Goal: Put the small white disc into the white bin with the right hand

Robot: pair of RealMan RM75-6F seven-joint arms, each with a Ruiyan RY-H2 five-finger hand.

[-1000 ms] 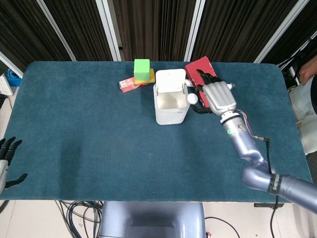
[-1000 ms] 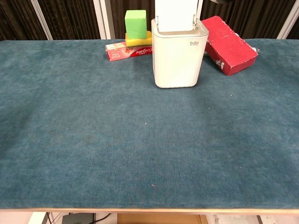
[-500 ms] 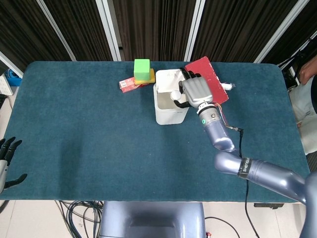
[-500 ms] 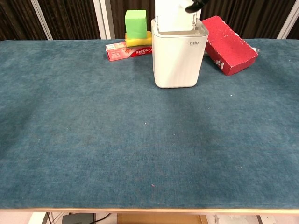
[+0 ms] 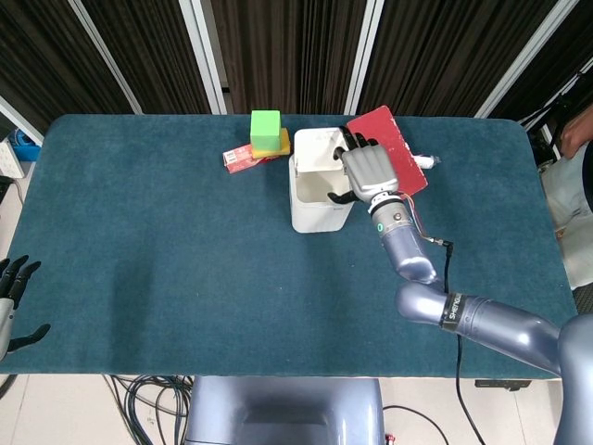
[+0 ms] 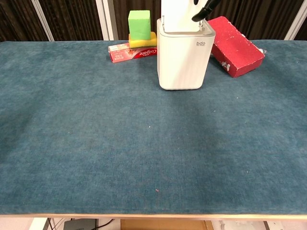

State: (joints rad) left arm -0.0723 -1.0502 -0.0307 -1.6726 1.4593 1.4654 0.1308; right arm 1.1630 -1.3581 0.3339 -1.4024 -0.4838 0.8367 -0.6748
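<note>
Two cameras cover this moment, and neither shows the small white disc. In the head view the right hand hangs over the open mouth of the white bin, its back toward the camera and its dark fingers staying above the bin's rim on the 3 o'clock side. The chest view catches only a dark fingertip at the top edge, just above the bin's rim and in front of the raised lid.

Hand state: fingers appear spread, and nothing white shows between them, but the palm faces away and the underside is hidden. Whether it holds the disc or has let go cannot be told from these pictures.

Disc location: not visible on the teal table, nor on the bin's rim. By judgement it is either inside the bin or concealed under the palm. The visible part of the bin's interior shows nothing I can identify as a disc.

Progress, as a judgement: the carry is done and the hand is correctly placed over the opening. What remains is confirming the drop and moving the hand away without knocking the rim or lid.

Left hand: at the 8 o'clock edge of the head view, off the table, fingers apart, holding nothing.

Bystanders: a red block touching or just beside the bin at 2 o'clock; a green cube stacked on a yellow block at 10 o'clock, with a Colgate toothpaste box beside them.
</note>
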